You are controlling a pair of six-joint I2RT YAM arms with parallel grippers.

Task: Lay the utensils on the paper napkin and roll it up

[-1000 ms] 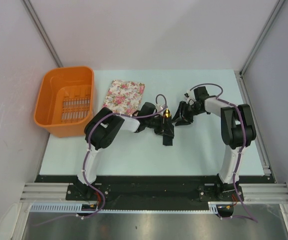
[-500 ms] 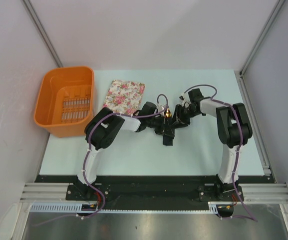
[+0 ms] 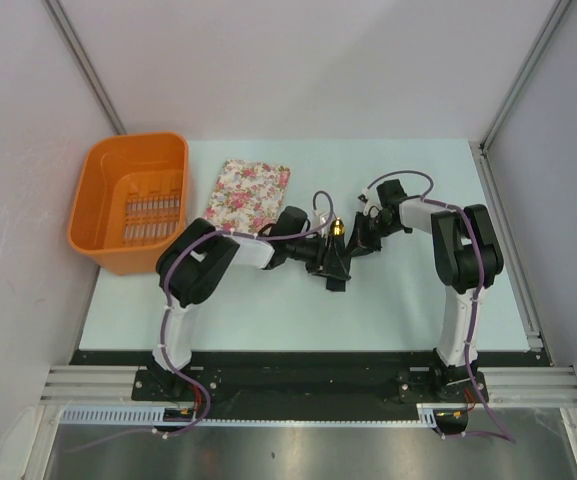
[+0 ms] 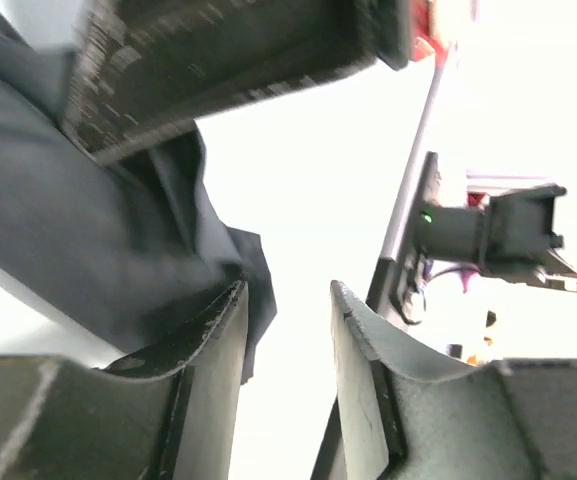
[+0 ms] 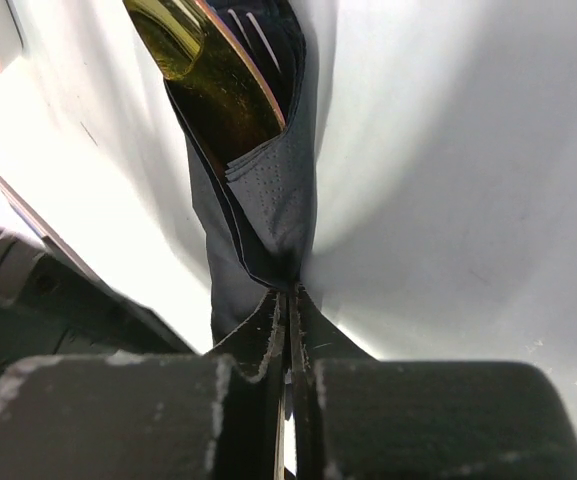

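Since a second ago the right gripper (image 3: 356, 243) has lowered a little and closed on the dark bundle at the centre, and the left arm's elbow has swung out to the left.

Seen from the right wrist, the right gripper (image 5: 289, 312) has its two fingers pressed flat together with no gap, pinching a pointed fold of the black paper napkin (image 5: 268, 200). From that pinch the napkin rises as a narrow, gathered sleeve. The shiny gold head of the spoon (image 5: 208, 70) sticks out of the sleeve's far opening. A few pale thin lines show beside it, too small to identify.

The left gripper (image 4: 288, 320) stands apart, with bright table showing through the gap between its fingers (image 4: 208, 340) and nothing held between them. The napkin (image 4: 88, 250) lies bunched just beside the outer face of one finger; whether it touches cannot be told from the blur.

From above, the left gripper (image 3: 320, 258) and the right one face each other over the napkin (image 3: 336, 278), which lies as a slim roll in the middle of the table, with the spoon (image 3: 336, 228) head at its far end. A floral cloth (image 3: 250, 192) lies flat just beyond the left arm. An orange basket (image 3: 98, 190) stands at the table's far left edge.
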